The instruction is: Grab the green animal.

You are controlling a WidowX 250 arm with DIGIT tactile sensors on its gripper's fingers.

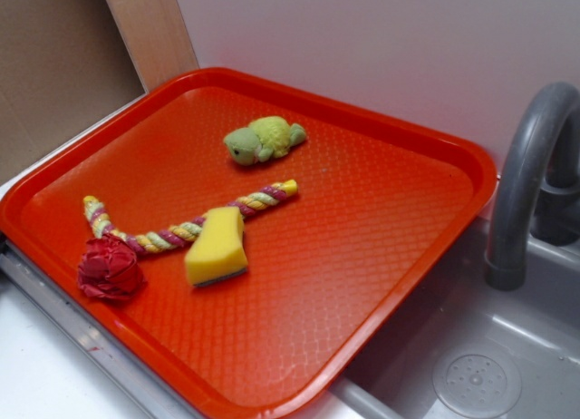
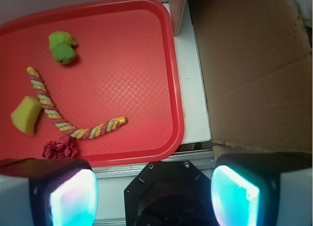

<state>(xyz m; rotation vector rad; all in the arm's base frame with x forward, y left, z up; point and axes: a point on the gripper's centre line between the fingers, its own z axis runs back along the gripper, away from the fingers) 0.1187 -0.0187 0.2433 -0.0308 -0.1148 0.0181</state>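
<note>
A: Where is the small soft plush turtle with the light green head and yellowish-green shell (image 1: 264, 140)?

B: It lies on the far part of the textured red plastic tray (image 1: 362, 256), alone, with bare tray all around it. The braided yellow-pink rope toy (image 1: 181, 230) is nearer to the front, well apart from the turtle, and the yellow sponge block (image 1: 217, 248) lies against the rope. A crumpled red cloth flower (image 1: 110, 268) sits at the rope's bend.

A: And the gripper (image 2: 154, 189)?

B: In the wrist view it hangs outside the tray, over the front rim, with the two pads wide apart and nothing between them. The exterior view does not show it.

A: How should the reach go?

B: I think it should travel across the tray above the rope, so it does not drag it, then come down with one pad on each side of the shell. The shell is round and soft, so closing across the middle of the body seems safer than on the head.
</note>
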